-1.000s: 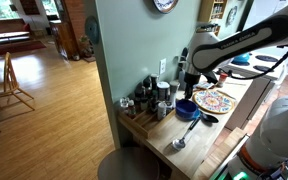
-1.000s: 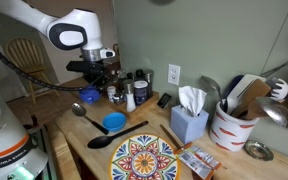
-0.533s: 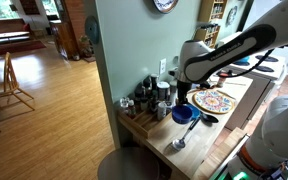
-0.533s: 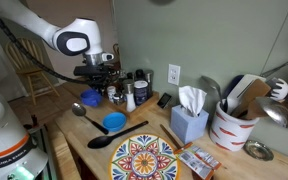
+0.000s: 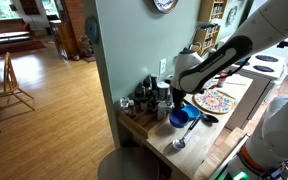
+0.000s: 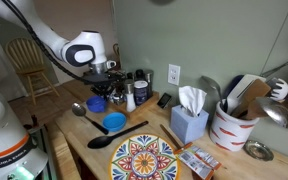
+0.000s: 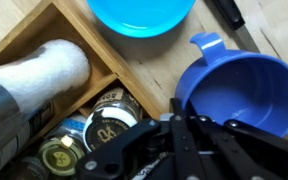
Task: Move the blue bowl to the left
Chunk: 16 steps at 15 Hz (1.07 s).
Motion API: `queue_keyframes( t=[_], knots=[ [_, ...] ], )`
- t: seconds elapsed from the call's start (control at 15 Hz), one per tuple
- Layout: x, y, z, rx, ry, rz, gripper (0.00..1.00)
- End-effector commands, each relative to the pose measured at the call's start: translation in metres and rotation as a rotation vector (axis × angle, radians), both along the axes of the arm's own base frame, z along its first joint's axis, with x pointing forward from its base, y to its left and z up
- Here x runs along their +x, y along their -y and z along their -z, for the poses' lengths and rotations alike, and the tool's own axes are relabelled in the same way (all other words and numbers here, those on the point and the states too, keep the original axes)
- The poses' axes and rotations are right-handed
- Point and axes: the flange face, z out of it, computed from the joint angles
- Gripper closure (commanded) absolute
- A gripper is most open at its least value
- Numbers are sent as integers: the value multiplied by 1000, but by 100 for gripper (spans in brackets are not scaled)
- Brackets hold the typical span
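The blue bowl is small, shallow and bright blue. It sits on the wooden counter in front of the spice rack and shows at the top of the wrist view and in an exterior view. My gripper hangs just beside and behind it. The fingers look closed on the rim of a darker blue cup with a handle, held low over the counter. The gripper is apart from the bowl.
A wooden rack of jars and shakers stands against the wall. A patterned plate, a black ladle and a metal spoon lie near the bowl. A tissue box and a utensil crock stand further along.
My gripper has come down and moved toward the blue bowl, carrying the darker blue cup with it. The bowl has not moved.
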Motion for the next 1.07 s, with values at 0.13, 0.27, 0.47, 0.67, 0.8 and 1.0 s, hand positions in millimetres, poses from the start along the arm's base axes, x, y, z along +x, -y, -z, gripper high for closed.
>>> queue_keyframes(
  t=[0.13, 0.27, 0.47, 0.67, 0.8, 1.0],
  knots=[
    [6, 8, 21, -55, 17, -66, 99],
    [7, 9, 25, -68, 21, -81, 99],
    [8, 10, 30, -84, 18, -97, 99],
    [9, 11, 33, -92, 11, -109, 99],
    [10, 11, 35, -93, 7, -116, 99],
    [11, 9, 37, -91, 1, -119, 73]
  ],
)
